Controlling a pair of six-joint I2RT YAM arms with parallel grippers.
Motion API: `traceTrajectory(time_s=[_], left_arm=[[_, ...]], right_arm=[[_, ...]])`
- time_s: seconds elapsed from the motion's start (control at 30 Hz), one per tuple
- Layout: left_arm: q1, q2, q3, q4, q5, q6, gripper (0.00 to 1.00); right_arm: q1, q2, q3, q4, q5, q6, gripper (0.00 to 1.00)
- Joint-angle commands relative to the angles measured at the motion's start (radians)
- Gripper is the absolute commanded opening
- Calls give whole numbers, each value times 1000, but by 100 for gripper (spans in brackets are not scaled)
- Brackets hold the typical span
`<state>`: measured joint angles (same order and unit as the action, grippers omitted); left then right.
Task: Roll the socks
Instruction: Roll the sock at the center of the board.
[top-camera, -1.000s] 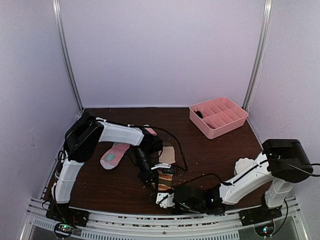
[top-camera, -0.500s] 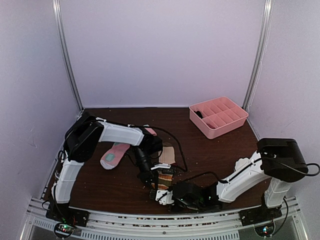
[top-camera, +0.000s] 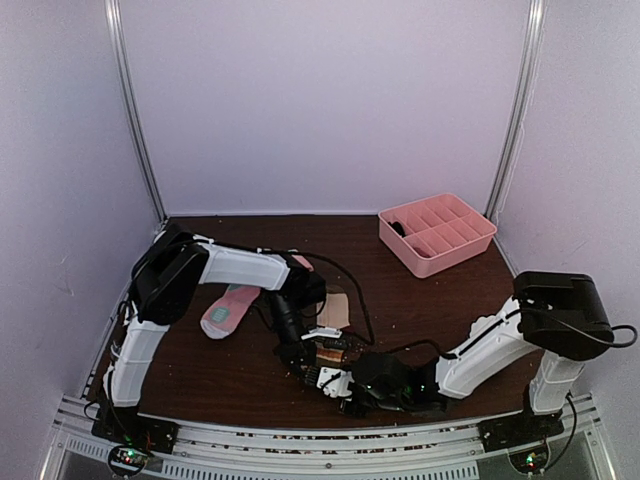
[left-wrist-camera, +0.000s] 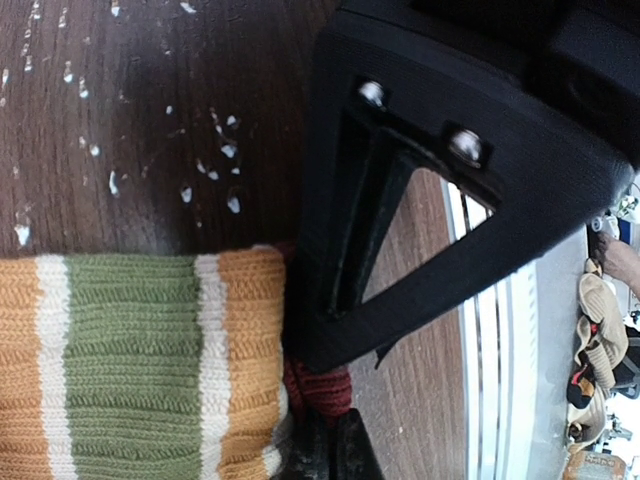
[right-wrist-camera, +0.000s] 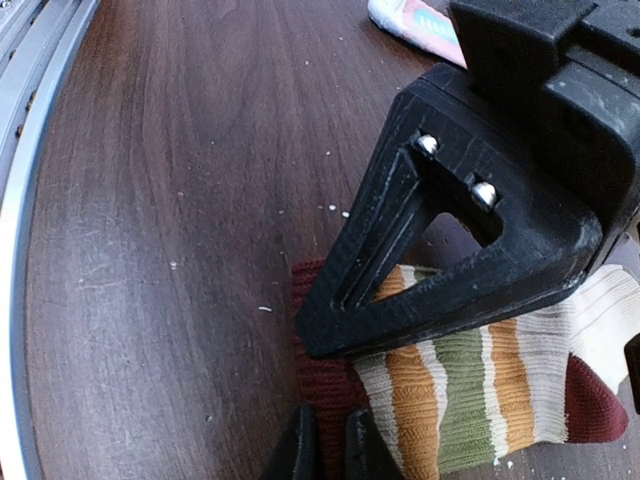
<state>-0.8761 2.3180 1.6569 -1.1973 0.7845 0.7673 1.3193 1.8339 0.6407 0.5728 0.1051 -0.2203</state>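
covering maroon cuff of striped sock (right-wrist-camera: 450, 390), right claw (right-wrist-camera: 318, 400), lower tip cropped

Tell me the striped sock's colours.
The striped sock has orange, green, cream bands; right wrist view.

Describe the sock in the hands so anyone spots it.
On the table, look front-centre, where the left hand and right hand meet. The striped sock has orange, green and cream bands with maroon parts; the pink sock lies further left.

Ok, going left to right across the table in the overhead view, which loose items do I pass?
pink sock → striped sock → pink divided tray
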Motion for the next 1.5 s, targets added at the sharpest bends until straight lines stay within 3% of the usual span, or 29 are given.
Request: traceTrajectory(time_s=[0.0,0.1,0.2,0.33,0.37,0.67,0.8,1.07,1.17,1.33,1.47], left_arm=[[6,31,15,-33,-76,19,1],[11,3,15,12,-97,-10,19],[30,-88,-45,130,-109,-54,37],[66,-278,-241,351,-124,-94,92],[72,-321,-289,402,-130,-95,97],[75,-569,-519,638,-151,-115,91],[56,-556,-511,607,-157,-75,82],[-51,-570,-589,677,-245,22,77],[-72,-550,-581,702,-269,39,71],[-81,-474,-516,715,-308,31,49],[-82,-447,-498,741,-323,17,46]], right_arm=[[-16,29,-16,-138,-88,43,10],[-41,29,6,-200,-169,96,0],[-77,26,4,-225,-264,175,0],[-112,16,-7,-229,-360,298,0],[-118,16,-2,-242,-378,322,0],[-191,36,39,-280,-589,527,0],[-271,67,49,-241,-713,666,0],[-386,132,23,-74,-865,921,0],[-401,149,24,-61,-882,956,0],[-403,169,46,-112,-884,977,0],[-403,170,51,-135,-874,990,0]])
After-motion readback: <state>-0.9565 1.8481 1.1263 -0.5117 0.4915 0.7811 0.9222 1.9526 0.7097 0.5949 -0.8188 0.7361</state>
